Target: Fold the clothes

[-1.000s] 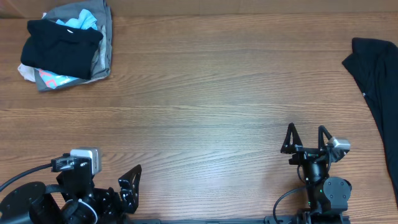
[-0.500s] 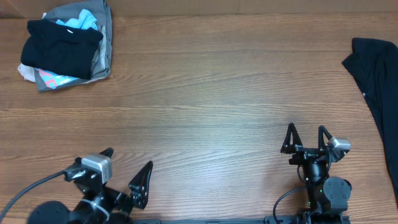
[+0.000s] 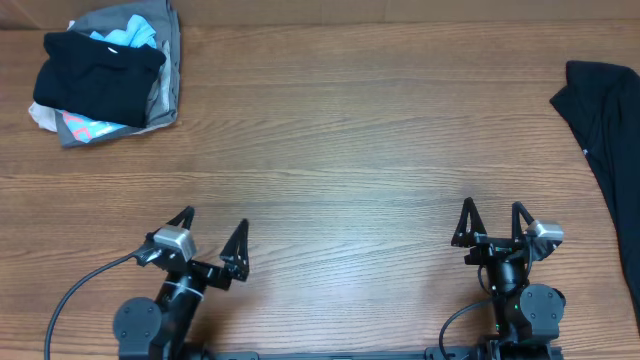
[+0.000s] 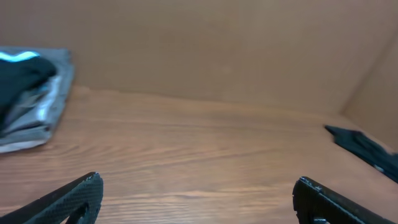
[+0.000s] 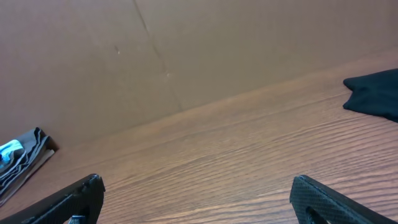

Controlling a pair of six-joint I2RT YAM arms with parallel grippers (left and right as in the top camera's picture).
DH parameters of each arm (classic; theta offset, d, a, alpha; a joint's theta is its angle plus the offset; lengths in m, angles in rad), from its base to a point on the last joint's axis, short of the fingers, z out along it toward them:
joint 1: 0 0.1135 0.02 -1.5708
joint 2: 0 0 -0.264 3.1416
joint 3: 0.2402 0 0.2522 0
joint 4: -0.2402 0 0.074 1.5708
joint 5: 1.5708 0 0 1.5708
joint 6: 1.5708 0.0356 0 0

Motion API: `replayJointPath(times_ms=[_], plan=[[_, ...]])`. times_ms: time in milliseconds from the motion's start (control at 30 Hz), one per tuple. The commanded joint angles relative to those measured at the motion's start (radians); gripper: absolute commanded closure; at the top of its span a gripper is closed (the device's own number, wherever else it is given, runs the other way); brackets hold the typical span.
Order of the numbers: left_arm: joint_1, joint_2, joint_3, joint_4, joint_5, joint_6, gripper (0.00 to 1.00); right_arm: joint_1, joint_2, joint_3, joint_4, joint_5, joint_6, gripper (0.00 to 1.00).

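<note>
— State of the left two-finger black gripper (image 3: 215, 220)?
— Spread wide and gripping nothing, with only bare wood between the fingers. Is raised near the front edge of the brown wood-grain table (image 3: 330, 150).
— And the right two-finger black gripper (image 3: 491, 206)?
— Much the same: parted wide, empty, near the front edge, well apart from the left one. Points toward the far side of the table.
— Where to find the plain black short-sleeved T-shirt (image 3: 608, 110)?
— Lies on the wood at the far right edge of the table, partly cut off by the frame, well apart from both grippers. Shows as a dark corner at the right in both wrist views.
— Anything else on the table?
— A stacked pile of soft garments (image 3: 105, 70) in the far left corner: black cloth on top, grey fabric around it, bits of light blue, pink and white peeking out. Touched by neither gripper.
</note>
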Motion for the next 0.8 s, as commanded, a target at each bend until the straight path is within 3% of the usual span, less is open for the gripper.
replayJointPath(times_ms=[0, 200, 367, 567, 767], plan=[[-0.005, -0.051, -0.057, 0.034, -0.157, -0.048, 0.00, 0.006, -0.010, -0.010, 0.006, 0.010, -0.003, 0.00], [0.002, -0.057, -0.131, 0.112, -0.227, -0.045, 0.00, 0.006, -0.010, -0.010, 0.006, 0.010, -0.003, 0.00], [0.008, -0.058, -0.235, 0.287, -0.226, -0.041, 0.00, 0.006, -0.010, -0.010, 0.006, 0.010, -0.003, 0.00], [0.008, -0.058, -0.232, 0.274, -0.220, 0.058, 0.00, 0.006, -0.010, -0.010, 0.006, 0.010, -0.003, 0.00], [0.010, -0.058, -0.232, 0.166, -0.239, 0.135, 0.00, 0.006, -0.010, -0.010, 0.006, 0.010, -0.003, 0.00]])
